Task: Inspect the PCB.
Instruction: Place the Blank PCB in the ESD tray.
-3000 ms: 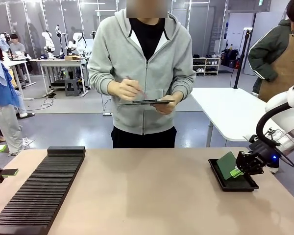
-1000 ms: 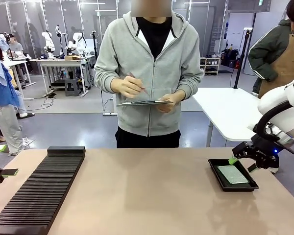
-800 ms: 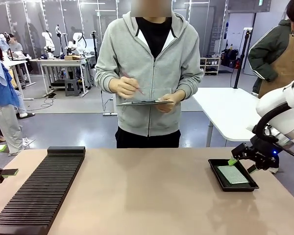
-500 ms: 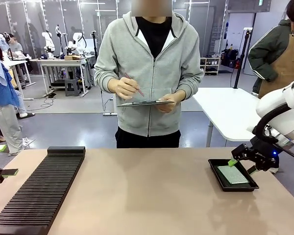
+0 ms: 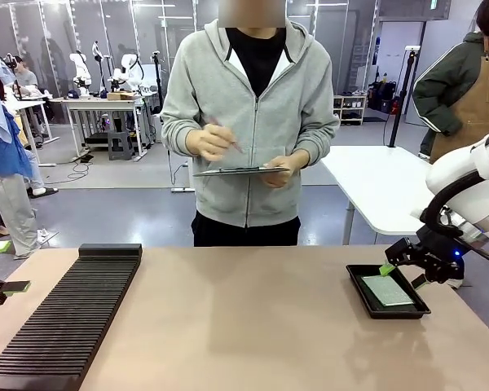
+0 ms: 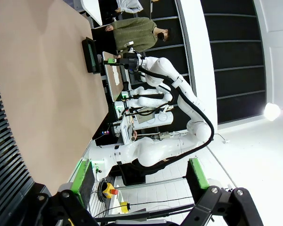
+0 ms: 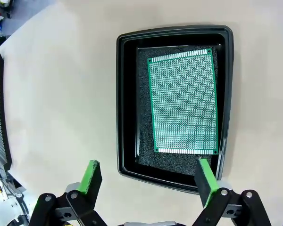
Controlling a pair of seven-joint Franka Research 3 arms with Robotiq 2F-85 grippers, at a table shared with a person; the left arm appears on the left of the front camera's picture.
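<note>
PCB [image 7: 184,101] lies flat in black tray [image 7: 127,103]; both right gripper [image 7: 148,176] and left gripper [image 6: 139,181] gape empty

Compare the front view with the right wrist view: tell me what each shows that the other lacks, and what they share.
Front view alone: a person writing on a tablet, and the left tool at the table edge. Right wrist view alone: the PCB's grid of holes and the dark foam under it. Both: the PCB lying flat in the black tray, the open right tool held above it, and the ridged black rack.
</note>
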